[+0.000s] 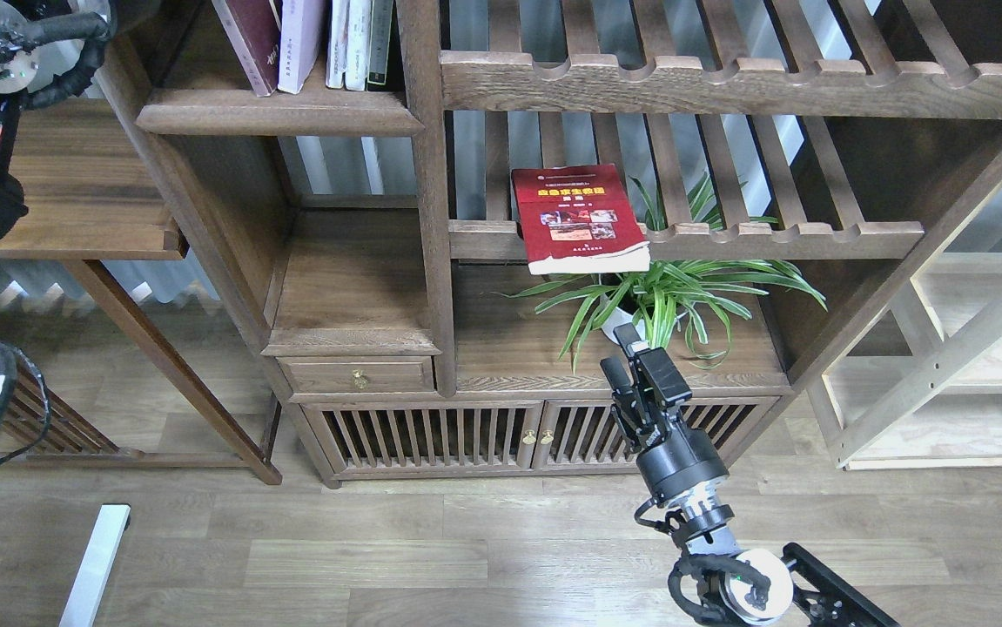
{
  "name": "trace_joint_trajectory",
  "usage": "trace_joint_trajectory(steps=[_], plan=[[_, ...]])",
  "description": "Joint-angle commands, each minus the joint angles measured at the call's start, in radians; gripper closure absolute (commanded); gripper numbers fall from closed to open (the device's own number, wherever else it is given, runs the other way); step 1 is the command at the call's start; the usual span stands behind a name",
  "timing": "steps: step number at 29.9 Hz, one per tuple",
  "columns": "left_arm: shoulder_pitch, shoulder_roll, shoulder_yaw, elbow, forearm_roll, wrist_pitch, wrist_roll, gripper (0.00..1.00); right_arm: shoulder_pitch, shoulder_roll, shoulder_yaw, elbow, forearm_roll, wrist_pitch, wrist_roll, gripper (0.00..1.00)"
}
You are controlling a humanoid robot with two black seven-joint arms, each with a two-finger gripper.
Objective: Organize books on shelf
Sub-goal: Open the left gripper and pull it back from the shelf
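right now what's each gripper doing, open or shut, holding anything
Left gripper: out of the head view; only upper parts of the arm show at the left edge.
Right gripper: holds nothing, below the red book; jaws open.

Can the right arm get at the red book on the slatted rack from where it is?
Probably yes. The right end effector sits below the red book, whose front edge overhangs the rack rail. Only spider plant leaves lie between them; nothing rigid blocks the approach.
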Motion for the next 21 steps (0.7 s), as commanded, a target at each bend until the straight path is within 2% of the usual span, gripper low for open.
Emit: trace_joint_trajectory(steps=[1, 8, 21], plan=[[-0.022, -0.029, 0.021, 0.047, 0.001, 0.001, 0.001, 1.0, -0.006, 0.0, 0.001, 0.0, 0.0, 0.0, 0.0, 0.26], [-0.06, -0.043, 0.049, 0.104, -0.018, 0.0, 0.001, 1.0, -0.014, 0.002, 0.006, -0.002, 0.011, 0.0, 0.0, 0.26], [-0.068, -0.072, 0.092, 0.107, -0.033, 0.001, 0.001, 1.0, -0.014, 0.003, 0.007, -0.002, 0.014, 0.0, 0.0, 0.26]])
